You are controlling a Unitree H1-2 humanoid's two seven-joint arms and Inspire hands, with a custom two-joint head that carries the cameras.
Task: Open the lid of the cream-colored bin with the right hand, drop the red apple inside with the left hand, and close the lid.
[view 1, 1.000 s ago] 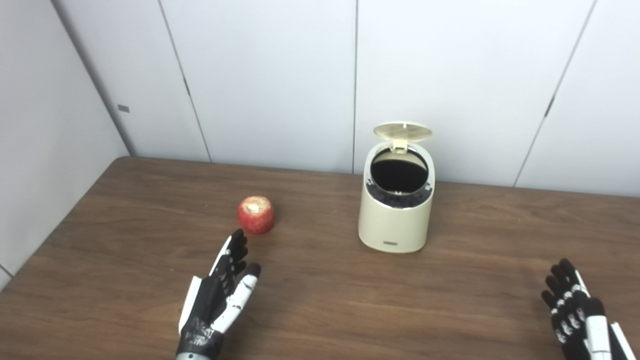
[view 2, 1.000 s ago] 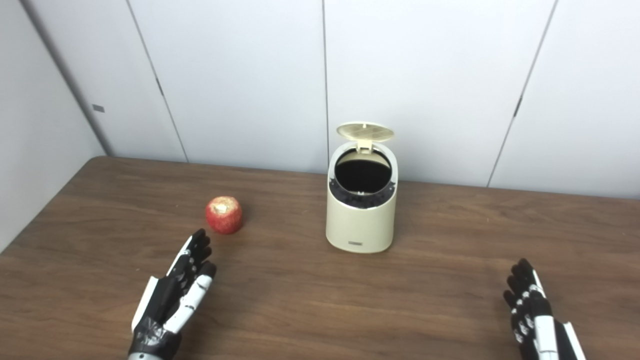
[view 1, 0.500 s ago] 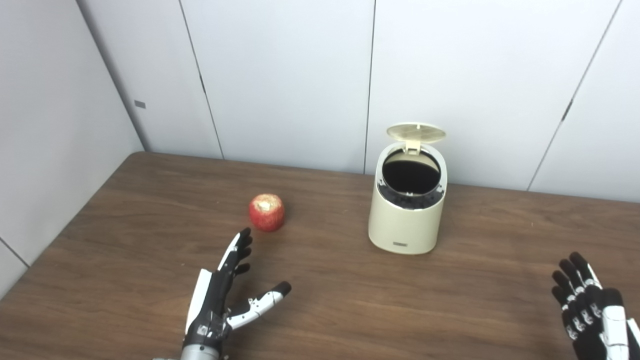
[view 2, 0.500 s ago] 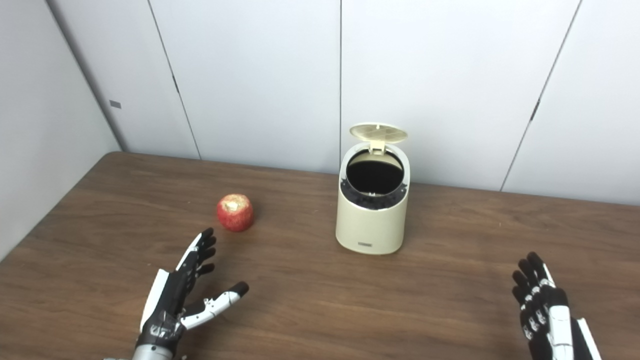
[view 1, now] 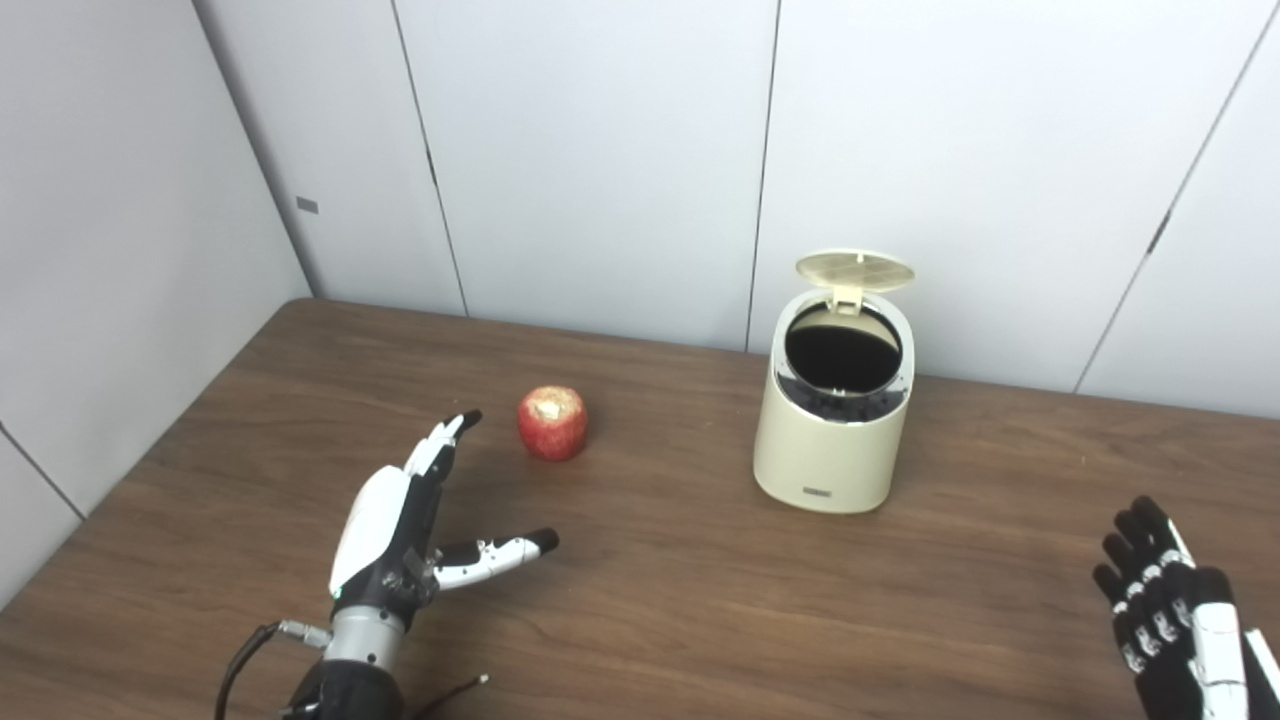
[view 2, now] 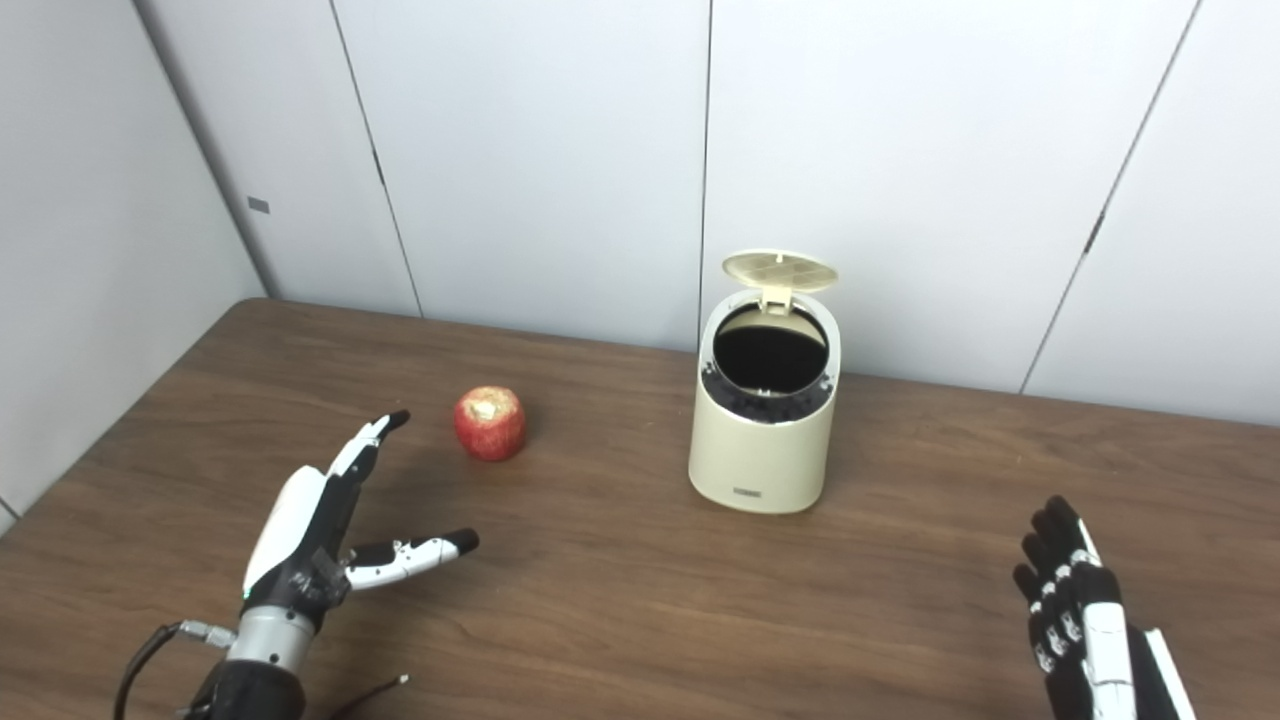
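The cream-colored bin [view 1: 830, 450] stands upright on the brown table with its round lid [view 1: 854, 270] flipped up at the back, showing a dark inside. The red apple [view 1: 552, 423] sits on the table left of the bin. My left hand [view 1: 400, 530] is open, thumb spread to the right, a little in front and left of the apple, not touching it. My right hand [view 1: 1175, 620] is open and empty at the bottom right, well away from the bin.
The table [view 1: 650, 600] ends at a white panel wall behind the bin and a wall at the left. A cable [view 1: 245, 655] hangs at my left wrist.
The camera has turned left, shifting the whole scene right. My left hand has turned its back upward and reached closer beside the apple. Apple, bin and right hand stay put.
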